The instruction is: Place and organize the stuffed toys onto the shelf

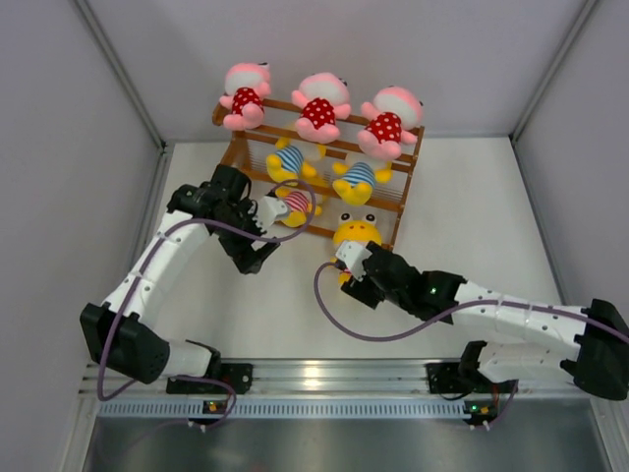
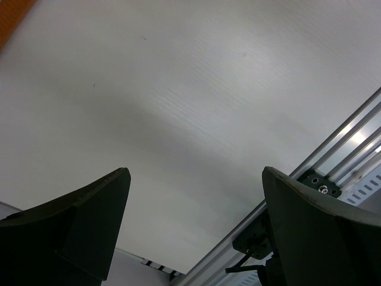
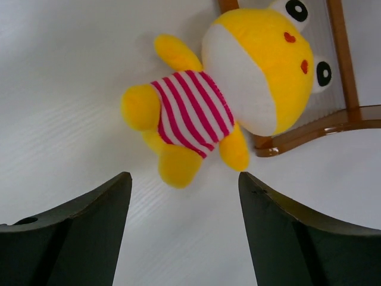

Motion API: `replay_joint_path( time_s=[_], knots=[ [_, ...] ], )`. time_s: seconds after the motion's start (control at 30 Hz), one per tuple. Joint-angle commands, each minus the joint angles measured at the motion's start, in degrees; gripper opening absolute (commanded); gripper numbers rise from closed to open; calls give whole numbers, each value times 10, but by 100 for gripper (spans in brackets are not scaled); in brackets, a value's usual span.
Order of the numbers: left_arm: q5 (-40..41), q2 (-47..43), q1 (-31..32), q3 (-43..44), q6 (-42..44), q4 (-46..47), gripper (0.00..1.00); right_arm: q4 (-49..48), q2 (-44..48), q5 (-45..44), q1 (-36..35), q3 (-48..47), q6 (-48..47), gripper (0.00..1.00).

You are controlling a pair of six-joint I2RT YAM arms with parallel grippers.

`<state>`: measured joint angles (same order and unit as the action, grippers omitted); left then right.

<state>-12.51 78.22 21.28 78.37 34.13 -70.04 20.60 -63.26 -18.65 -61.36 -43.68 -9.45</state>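
Observation:
The wooden shelf stands at the back of the table. Three pink toys in red dotted outfits sit on its top tier. Two yellow toys in blue-white stripes sit on the middle tier, and a yellow toy in red-white stripes is on the lower tier at the left. Another yellow red-striped toy lies on the table with its head against the shelf's foot. My right gripper is open just short of its legs. My left gripper is open and empty over bare table.
Grey walls close in the table on the left, back and right. An aluminium rail runs along the near edge by the arm bases. Purple cables loop off both arms.

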Motion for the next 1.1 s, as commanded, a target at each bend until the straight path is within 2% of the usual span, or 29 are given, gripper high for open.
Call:
replay_joint_path(
  time_s=[0.0, 0.13, 0.3, 0.4, 0.43, 0.47, 0.5, 0.57, 0.6, 0.63, 0.8, 1.07],
  knots=[
    [13, -19, -52, -20, 0, 16, 98, -18, -25, -64, -2, 5, -147, 73],
    [8, -17, -94, -33, 16, 17, 98, -30, -67, -45, -2, 5, -196, 73],
    [4, -10, -134, -24, 26, 17, 98, -26, -109, 4, 3, 11, -202, 72],
    [-1, -2, -148, -22, 30, 17, 98, -43, -135, -5, 10, 16, -201, 69],
    [-2, 1, -151, -21, 31, 17, 98, -43, -144, -11, 14, 12, -200, 65],
    [-4, 3, -157, -20, 32, 17, 98, -43, -152, -20, 17, 7, -198, 56],
    [-8, 3, -160, -21, 31, 16, 98, -40, -172, -43, 19, 0, -195, 34],
    [-11, 4, -166, -21, 33, 17, 98, -23, -194, -61, 23, -27, -188, 21],
    [-10, 4, -168, -22, 35, 17, 98, -15, -201, -66, 24, -38, -188, 8],
    [-9, 5, -169, -22, 36, 17, 98, -3, -206, -73, 24, -60, -184, 2],
    [-11, 11, -178, -21, 38, 16, 98, 11, -225, -129, 26, -116, -193, 0],
    [-9, 14, -188, -19, 45, 17, 98, 27, -267, -134, 68, -197, -232, 0]
  ],
)
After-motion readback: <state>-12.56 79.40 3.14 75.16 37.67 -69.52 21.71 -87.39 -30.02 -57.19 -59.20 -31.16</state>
